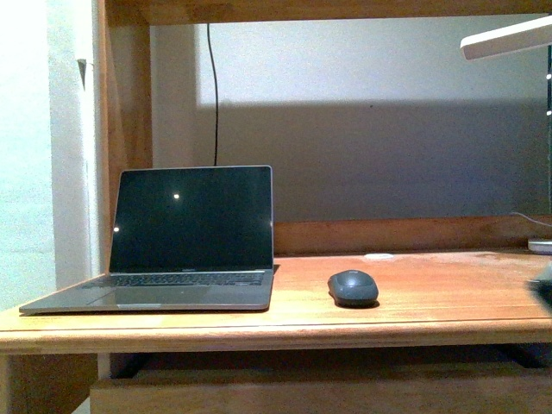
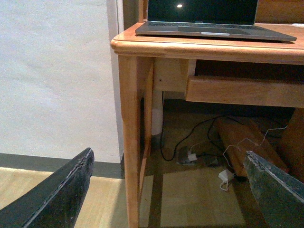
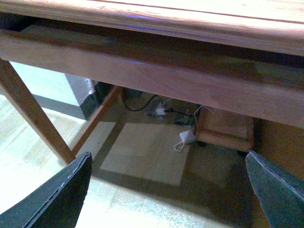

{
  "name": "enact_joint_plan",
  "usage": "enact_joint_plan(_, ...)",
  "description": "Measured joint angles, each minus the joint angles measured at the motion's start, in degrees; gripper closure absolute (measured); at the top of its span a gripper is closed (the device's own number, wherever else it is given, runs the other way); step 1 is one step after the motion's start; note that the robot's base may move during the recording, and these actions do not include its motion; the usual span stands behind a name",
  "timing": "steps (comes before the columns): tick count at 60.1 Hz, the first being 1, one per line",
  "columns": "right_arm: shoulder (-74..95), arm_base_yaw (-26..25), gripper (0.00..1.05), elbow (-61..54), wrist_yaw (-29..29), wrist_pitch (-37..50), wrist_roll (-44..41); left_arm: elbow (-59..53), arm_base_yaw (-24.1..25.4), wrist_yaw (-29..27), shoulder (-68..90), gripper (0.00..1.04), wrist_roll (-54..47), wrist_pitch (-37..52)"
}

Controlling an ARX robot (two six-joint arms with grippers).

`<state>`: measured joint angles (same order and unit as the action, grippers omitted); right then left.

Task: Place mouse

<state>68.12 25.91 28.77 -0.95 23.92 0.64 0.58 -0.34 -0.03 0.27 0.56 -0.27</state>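
The small dark grey matte oval mouse lay flat on the wooden surface, just beside the right edge of the open grey laptop but apart from it, nearer the front edge than the back. Nothing gripped it.

Risk, as a judgement: both arms hung in front of the surface. Moving toward the mouse, an arm could catch the front edge or the wooden drawer front beneath it. A reach from the left could knock the laptop. The low domed back gives little to pinch, so a shallow grip could let the mouse slip or skid toward the front edge.

Orientation: the outline looked wider than deep in the front view, so the long axis seemed to run roughly along the front edge. Which end was the front could not be told.

Left gripper: fingers spread wide, empty, over the floor beside the wooden leg. Right gripper: fingers likewise released, empty, in front of the surface, with loose white cables farther back beneath it.
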Motion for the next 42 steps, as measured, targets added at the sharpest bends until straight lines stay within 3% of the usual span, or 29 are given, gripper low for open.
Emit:
enact_joint_plan(15,-27.52,-4.35,0.07,-12.81,4.33,-12.22,3.32,0.0,0.0,0.0,0.0,0.08,0.0,0.0)
enact_joint_plan(30,-47.36,-6.08,0.07,-18.12,4.33,-25.79,6.93,0.0,0.0,0.0,0.0,0.08,0.0,0.0)
enact_joint_plan(35,-55.19,-2.03,0.2,-23.28,-12.13,-20.81,3.54,0.0,-0.02,0.0,0.0,0.08,0.0,0.0)
enact_joint_plan(37,-57.7,-2.38,0.25,-24.5,-16.22,-20.61,2.67,0.0,0.0,-0.11,0.0,0.08,0.0,0.0)
enact_joint_plan(42,-61.88,-5.95,0.38,-25.94,-17.77,-20.96,1.16,0.0,0.0,0.02,0.0,0.08,0.0,0.0)
